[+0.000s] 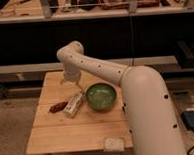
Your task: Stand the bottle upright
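Note:
The bottle (74,104), whitish-cream with a pale label, lies on its side on the wooden table (54,137), just left of the green bowl (101,96). My gripper (72,81) hangs at the end of the white arm, above the bottle's far end and a little behind it. It is open, with nothing between its fingers, and does not touch the bottle.
A small reddish-brown object (58,107) lies right beside the bottle on its left. A flat white item (114,144) sits near the table's front edge. My arm's large white body covers the table's right side. Dark shelving stands behind the table.

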`<state>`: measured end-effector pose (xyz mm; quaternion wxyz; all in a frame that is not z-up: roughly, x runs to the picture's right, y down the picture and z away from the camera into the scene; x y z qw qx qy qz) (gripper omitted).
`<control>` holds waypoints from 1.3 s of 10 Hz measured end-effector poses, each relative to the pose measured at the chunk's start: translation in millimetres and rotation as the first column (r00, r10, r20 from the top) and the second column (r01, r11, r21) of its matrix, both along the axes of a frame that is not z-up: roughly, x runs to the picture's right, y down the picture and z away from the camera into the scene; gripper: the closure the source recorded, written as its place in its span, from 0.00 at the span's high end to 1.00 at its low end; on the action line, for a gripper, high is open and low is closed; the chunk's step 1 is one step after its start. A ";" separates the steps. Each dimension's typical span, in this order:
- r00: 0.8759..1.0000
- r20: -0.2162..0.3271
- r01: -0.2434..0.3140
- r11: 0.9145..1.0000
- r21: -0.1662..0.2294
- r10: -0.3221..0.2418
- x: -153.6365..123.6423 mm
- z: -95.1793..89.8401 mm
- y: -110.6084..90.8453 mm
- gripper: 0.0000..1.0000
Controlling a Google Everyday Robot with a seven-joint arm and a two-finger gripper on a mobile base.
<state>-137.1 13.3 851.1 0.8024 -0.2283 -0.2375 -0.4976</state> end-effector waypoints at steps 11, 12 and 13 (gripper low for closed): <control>0.999 -0.025 -0.035 0.999 0.004 0.035 -14.0 -4.0 25.6 0.80; 1.000 -0.021 -0.021 1.000 -0.012 0.021 -18.7 -5.1 33.6 0.80; 1.000 -0.016 -0.011 1.000 -0.024 0.011 -22.9 -5.4 39.4 0.80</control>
